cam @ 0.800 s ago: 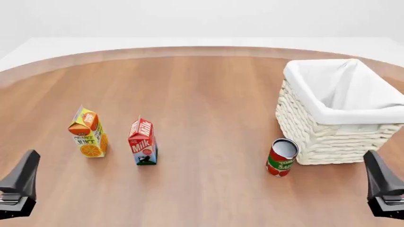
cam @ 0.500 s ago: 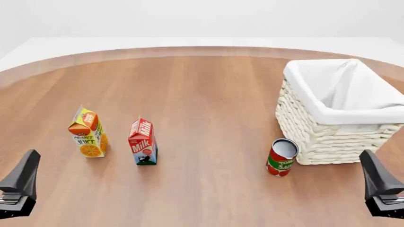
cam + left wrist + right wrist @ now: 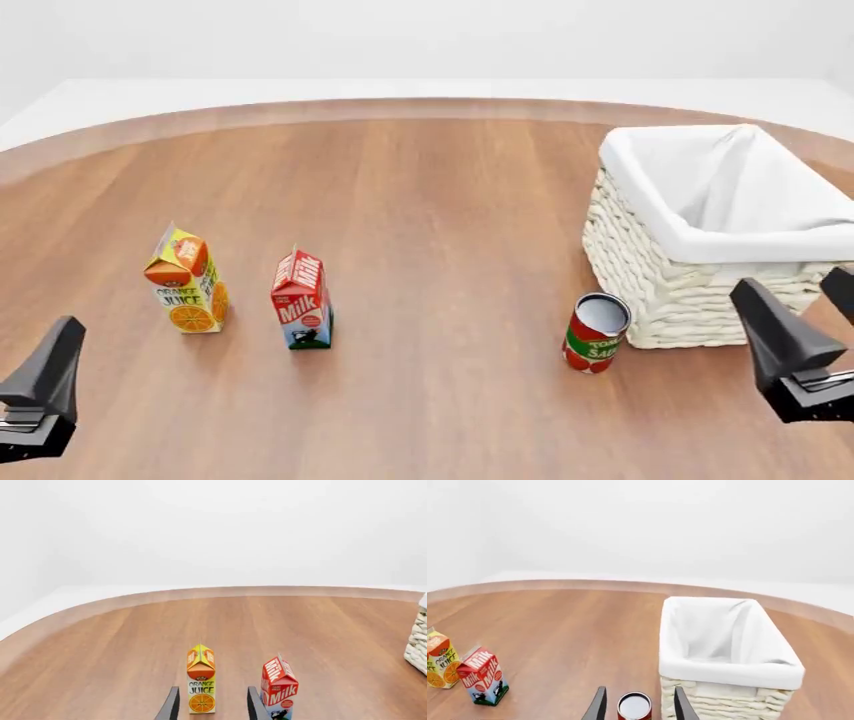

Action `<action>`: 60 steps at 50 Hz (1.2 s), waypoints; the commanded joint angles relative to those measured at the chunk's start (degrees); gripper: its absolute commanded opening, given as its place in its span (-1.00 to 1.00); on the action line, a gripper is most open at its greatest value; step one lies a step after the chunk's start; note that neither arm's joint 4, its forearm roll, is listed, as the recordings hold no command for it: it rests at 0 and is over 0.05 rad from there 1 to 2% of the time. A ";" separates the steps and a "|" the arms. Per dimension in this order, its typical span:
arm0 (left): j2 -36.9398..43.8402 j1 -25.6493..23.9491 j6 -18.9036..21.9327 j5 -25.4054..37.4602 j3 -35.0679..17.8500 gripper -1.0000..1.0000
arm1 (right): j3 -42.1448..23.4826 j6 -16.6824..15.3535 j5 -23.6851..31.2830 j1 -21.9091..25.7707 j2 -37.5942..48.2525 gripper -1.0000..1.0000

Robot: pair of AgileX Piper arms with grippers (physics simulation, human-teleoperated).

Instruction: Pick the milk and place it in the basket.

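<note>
The milk [image 3: 302, 300] stands upright on the left half of the wooden table, a small carton with a red top. The cream wicker basket [image 3: 667, 290] with its white liner stands at the right. My left gripper [image 3: 47, 380] hangs open at the near left corner, well short of the milk. In the left wrist view the orange juice shows between its fingers [image 3: 171, 706], and the milk [image 3: 279, 687] stands just outside them. My right gripper [image 3: 805, 305] is open and empty, near the basket's front right side. The right wrist view shows the milk [image 3: 483, 676] far off to one side and the basket [image 3: 727, 672] close by.
An orange juice carton [image 3: 184, 280] stands just left of the milk, a short gap apart. A red-green can [image 3: 595, 333] stands upright by the basket's near left corner; in the right wrist view the can [image 3: 634, 707] sits between the fingers, farther out.
My right gripper has moved left and forward toward the basket, and its second finger now shows. The left gripper and all objects have stayed put.
</note>
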 commanded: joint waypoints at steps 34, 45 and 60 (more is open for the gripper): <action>0.00 0.00 0.00 0.00 0.00 1.00 | -9.49 6.75 -12.98 18.34 27.71 1.00; 0.00 0.00 0.00 0.00 0.00 1.00 | -13.63 5.57 -14.15 22.07 34.18 1.00; 0.00 0.00 0.00 0.00 0.00 1.00 | -21.41 5.35 -15.06 27.20 44.27 1.00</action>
